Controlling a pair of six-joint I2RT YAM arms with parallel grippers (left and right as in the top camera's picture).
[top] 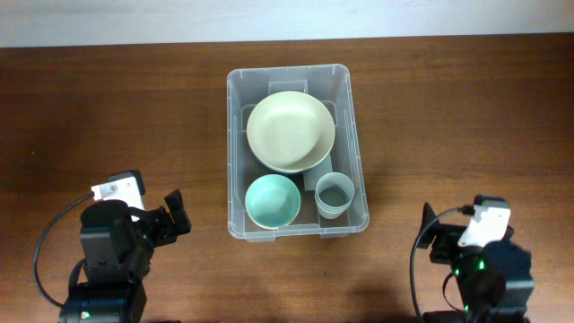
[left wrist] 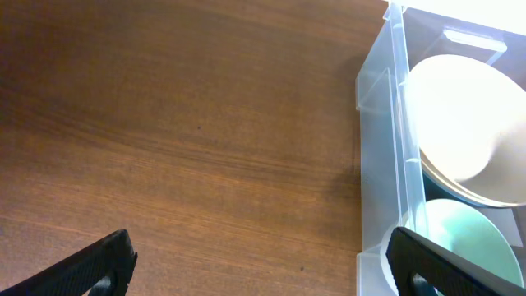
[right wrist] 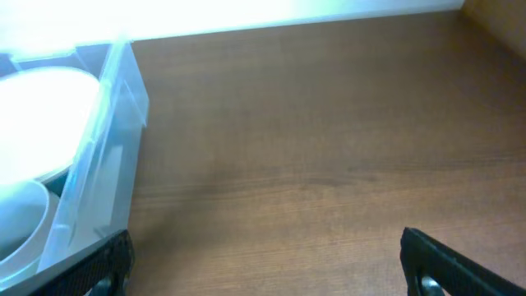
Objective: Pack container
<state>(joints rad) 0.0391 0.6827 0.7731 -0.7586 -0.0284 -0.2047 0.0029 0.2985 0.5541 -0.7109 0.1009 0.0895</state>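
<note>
The container [top: 234, 161] sits mid-table [top: 108, 108] between my arms. A big pale bowl [top: 291, 132], a green bowl [top: 272, 200] and a cup [top: 334, 194] are inside. My left gripper [left wrist: 259, 251] and right gripper [right wrist: 265, 242] are wide open and empty. If I swing in too low, I could bump the wall and shove the box. The cup might tip, though I can't tell if it leans.

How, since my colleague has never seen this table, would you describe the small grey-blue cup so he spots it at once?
Centred on the brown wooden table is a large clear rectangular plastic container. The small grey-blue cup sits in its near right corner, from the robot's side, beside a mint-green bowl. Unlike that and the big cream bowl, it is narrow, straight-walled.
</note>
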